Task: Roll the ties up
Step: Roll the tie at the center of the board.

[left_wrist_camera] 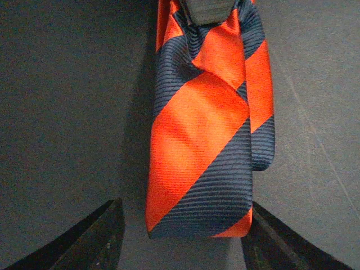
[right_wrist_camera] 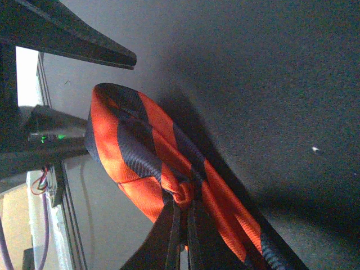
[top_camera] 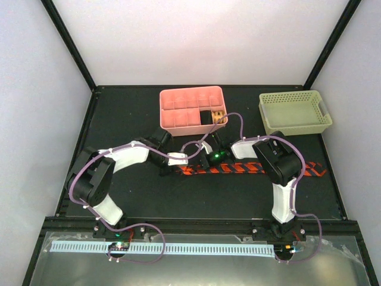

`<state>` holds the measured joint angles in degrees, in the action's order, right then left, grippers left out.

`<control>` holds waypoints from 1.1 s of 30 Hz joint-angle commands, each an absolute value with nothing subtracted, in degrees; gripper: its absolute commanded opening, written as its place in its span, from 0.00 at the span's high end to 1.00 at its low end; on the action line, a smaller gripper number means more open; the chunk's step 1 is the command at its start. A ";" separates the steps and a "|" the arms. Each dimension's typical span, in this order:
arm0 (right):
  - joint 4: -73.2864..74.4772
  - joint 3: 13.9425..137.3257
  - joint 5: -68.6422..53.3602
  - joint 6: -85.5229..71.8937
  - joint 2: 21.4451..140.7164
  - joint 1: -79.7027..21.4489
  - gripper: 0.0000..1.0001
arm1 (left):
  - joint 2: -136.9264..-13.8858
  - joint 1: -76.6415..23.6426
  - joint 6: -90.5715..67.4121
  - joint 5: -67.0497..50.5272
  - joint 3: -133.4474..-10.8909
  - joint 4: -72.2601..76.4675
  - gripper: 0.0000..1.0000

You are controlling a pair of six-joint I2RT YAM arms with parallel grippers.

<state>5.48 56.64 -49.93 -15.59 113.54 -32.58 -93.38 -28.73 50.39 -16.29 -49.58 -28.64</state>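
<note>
On the black table [top_camera: 149,196], the right gripper [right_wrist_camera: 181,205] pinches the floppy tie [left_wrist_camera: 202,140] — the open left gripper [left_wrist_camera: 184,207] should grab its end.

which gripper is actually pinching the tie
The right gripper: its fingers are shut on a fold of the tie. The left gripper is open, its fingers spread on either side of the tie's end.
</note>
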 commanded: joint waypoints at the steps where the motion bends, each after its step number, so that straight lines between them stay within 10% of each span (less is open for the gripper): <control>1: 8.63 55.74 -46.23 -13.32 114.14 -32.34 0.98 | -91.85 -28.57 51.04 -21.18 -49.98 -29.42 0.50; 33: 8.40 55.29 -53.47 -15.33 111.02 -31.65 0.84 | -100.05 -37.00 43.43 -18.94 -57.84 -30.26 0.70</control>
<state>6.66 56.58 -51.40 -15.27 113.40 -32.14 -98.72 -36.69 44.40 -21.39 -56.47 -30.65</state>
